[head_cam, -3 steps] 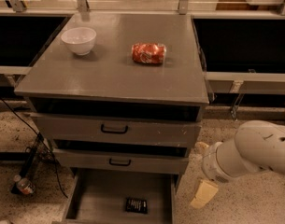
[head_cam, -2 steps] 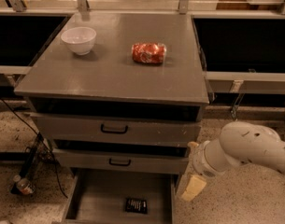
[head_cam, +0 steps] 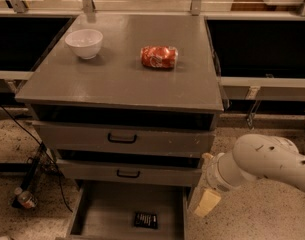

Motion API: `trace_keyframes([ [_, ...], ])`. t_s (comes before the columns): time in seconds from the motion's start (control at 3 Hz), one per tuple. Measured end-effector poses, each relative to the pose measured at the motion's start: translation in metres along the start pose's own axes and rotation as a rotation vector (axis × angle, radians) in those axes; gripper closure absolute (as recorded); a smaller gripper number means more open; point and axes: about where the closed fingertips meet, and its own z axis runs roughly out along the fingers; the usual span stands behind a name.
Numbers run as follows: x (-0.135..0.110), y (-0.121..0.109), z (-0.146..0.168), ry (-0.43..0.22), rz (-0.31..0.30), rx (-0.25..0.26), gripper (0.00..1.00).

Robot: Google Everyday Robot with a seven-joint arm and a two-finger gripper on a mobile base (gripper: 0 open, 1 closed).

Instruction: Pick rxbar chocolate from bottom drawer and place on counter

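Observation:
The rxbar chocolate (head_cam: 145, 220) is a small black wrapper lying flat on the floor of the bottom drawer (head_cam: 104, 209), which is pulled out at the foot of the cabinet. The counter (head_cam: 122, 74) is the broad grey top above the drawers. My gripper (head_cam: 207, 203) hangs at the end of the white arm, just outside the bottom drawer's right wall and to the right of the bar, slightly above it. Nothing is visibly held.
A white bowl (head_cam: 84, 43) and a red soda can (head_cam: 159, 57) sit on the counter. Two shallower drawers with black handles (head_cam: 122, 139) stick out slightly above the bottom one. Cables and a bottle (head_cam: 26, 199) lie on the floor at left.
The arm has swung left, bringing the gripper closer to the right side of the bottom drawer. The bar, bowl and can have not moved.

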Motion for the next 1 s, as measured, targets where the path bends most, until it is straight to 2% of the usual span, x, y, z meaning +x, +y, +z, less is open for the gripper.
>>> trace_keyframes([
  [0.33,-0.005,0.0,0.004,0.071,-0.066,0.093,0.0],
  [0.67,-0.004,0.013,0.022,0.101,-0.126,0.125,0.0],
  [1.0,-0.004,0.013,0.022,0.098,-0.127,0.122,0.0],
])
